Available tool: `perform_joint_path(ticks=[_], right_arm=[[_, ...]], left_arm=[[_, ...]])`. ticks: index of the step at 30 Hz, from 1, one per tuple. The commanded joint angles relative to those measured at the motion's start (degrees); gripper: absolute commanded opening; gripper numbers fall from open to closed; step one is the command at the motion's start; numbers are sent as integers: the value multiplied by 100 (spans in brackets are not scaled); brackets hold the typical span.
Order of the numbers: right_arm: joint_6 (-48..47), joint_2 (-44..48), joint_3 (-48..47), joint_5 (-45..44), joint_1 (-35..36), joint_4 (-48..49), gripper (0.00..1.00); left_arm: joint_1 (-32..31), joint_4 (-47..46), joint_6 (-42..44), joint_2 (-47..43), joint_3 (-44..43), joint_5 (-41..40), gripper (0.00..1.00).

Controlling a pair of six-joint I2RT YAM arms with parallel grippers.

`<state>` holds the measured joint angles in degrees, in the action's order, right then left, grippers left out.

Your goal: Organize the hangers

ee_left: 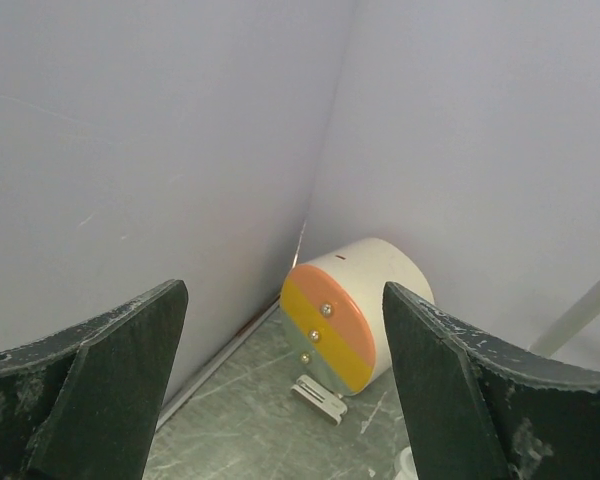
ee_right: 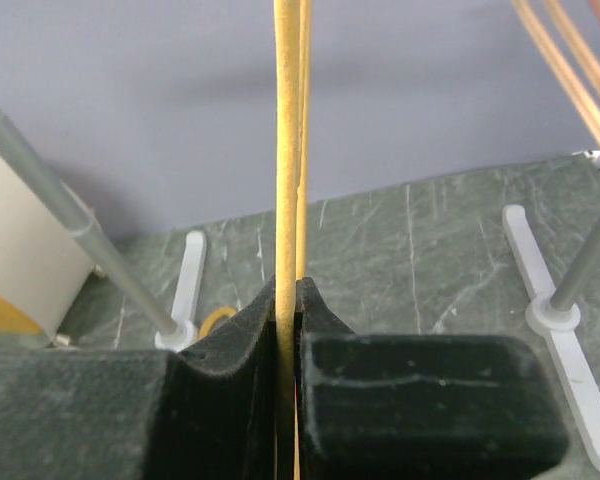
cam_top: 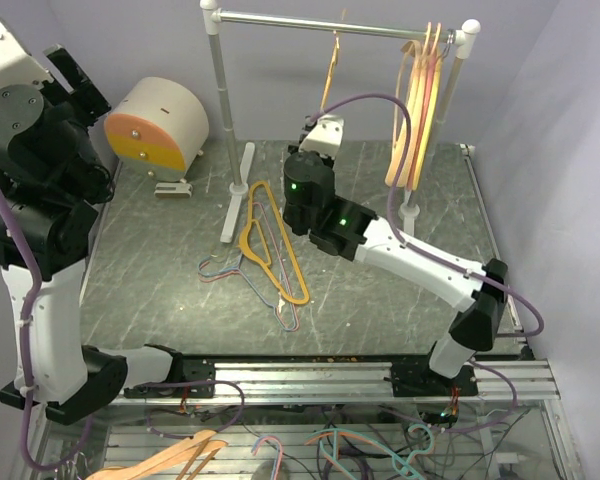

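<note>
Nearest the top camera: spare hangers (cam_top: 170,458) under the frame at the near edge, well behind the right tool (cam_top: 327,120). One is thick orange, the others thin teal and pink. Right tool reaches up toward the clothes rail (cam_top: 310,20), clenched on an orange hanger (cam_top: 332,70). Its hook is at the bar just above the tool; cannot tell if it rests there. Hung hangers (cam_top: 417,110), three or so, peach and yellow, bunched at the bar's end to the tool's right. Yellow hanger (cam_top: 272,245) lies flat on the surface (cam_top: 150,270), below and left of the tool. Wire hangers (cam_top: 223,270), pink and blue, are tangled with it. Drum box (cam_top: 165,125) with an orange-yellow face sits well left of the tool, near the raised left arm (cam_top: 40,170). It is shut, contents not visible.

Left wrist: left tool (ee_left: 283,305) released, jaws wide, nothing between. Drum box is ahead of and below the tool, in the wall corner. Its face has three bands, peach, yellow, pale, each with a small knob, all closed.

Right wrist: right tool's pads pressed onto the orange hanger, which runs straight up from the tool. Hung hangers at the tool's upper right. Rail posts stand either side, feet on the surface. Drum box at far left.
</note>
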<state>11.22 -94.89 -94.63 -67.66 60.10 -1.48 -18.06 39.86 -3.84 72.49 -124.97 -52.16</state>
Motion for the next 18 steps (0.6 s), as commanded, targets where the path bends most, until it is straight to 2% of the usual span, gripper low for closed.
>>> perform_joint_path(ticks=[1, 5, 8, 10, 14, 18], right_arm=[[-487, -228, -743, -752, -113, 718, 0], [260, -274, -1220, -404, -353, -111, 0], [1108, -408, -1762, 193, -756, -1349, 0], [1382, -438, -1954, 506, -976, -1655, 0], [1164, -282, -1828, 707, -1144, -1403, 0], [1587, -381, -2137, 1127, -1466, -2008, 0]], left_arm=[[-23, 140, 6, 97, -71, 271, 91], [-30, 198, -4, 123, -88, 460, 91], [-30, 257, -66, 138, -89, 561, 91], [-30, 254, -69, 151, -82, 596, 91], [-30, 227, -89, 152, 27, 711, 90], [-30, 192, -91, 134, 150, 782, 90]])
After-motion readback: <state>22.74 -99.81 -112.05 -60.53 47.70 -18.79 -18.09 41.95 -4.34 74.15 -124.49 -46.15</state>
